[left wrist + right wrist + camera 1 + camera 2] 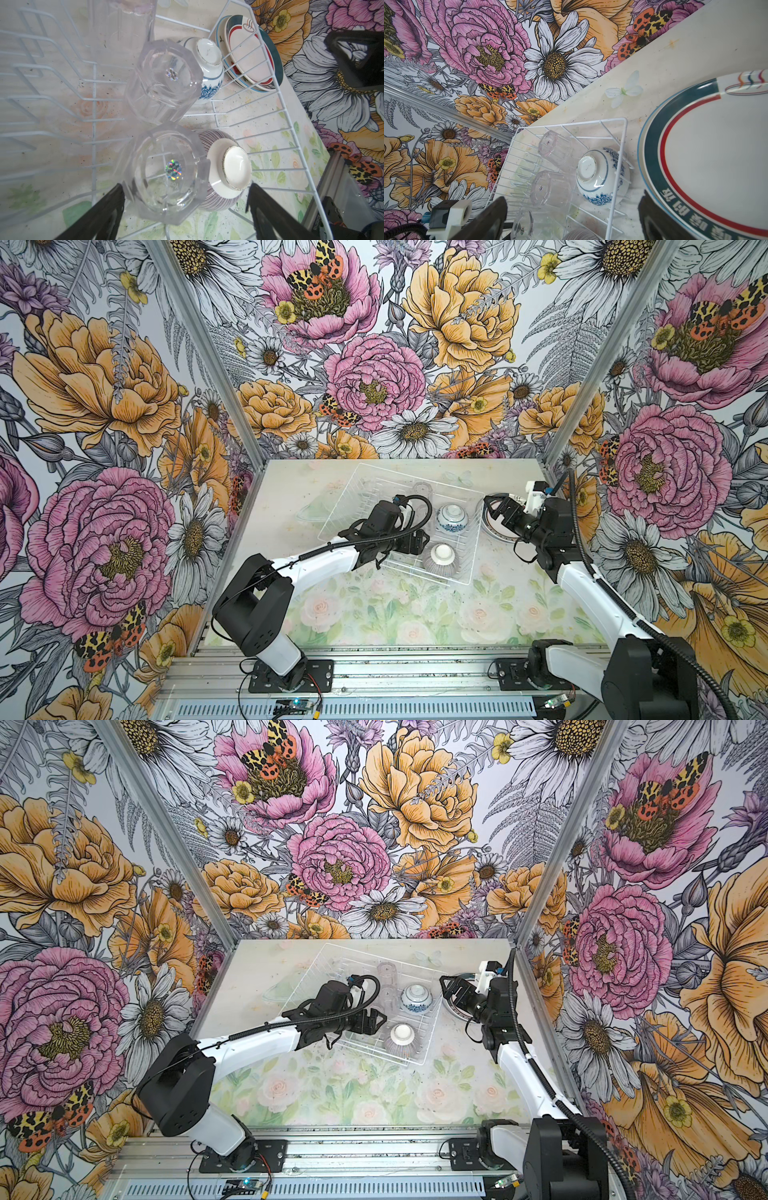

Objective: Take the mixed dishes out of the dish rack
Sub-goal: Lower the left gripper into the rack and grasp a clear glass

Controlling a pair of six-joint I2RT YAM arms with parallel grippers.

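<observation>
tumblers (pixel 166 172): we see clear faceted glass, upside down in dish rack (pixel 288 116)
left gripper (pixel 186 187): spread wide
right gripper (pixel 573 198): spread wide, empty

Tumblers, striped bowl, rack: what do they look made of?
Tumblers: clear glass or hard plastic, glossy; see-through faceted walls.
Striped bowl: glazed ceramic, it seems; shiny highlight, rougher speckled foot ring.
Rack: thin metal wire with a white coating, probably; smooth, uniformly white rods.
</observation>
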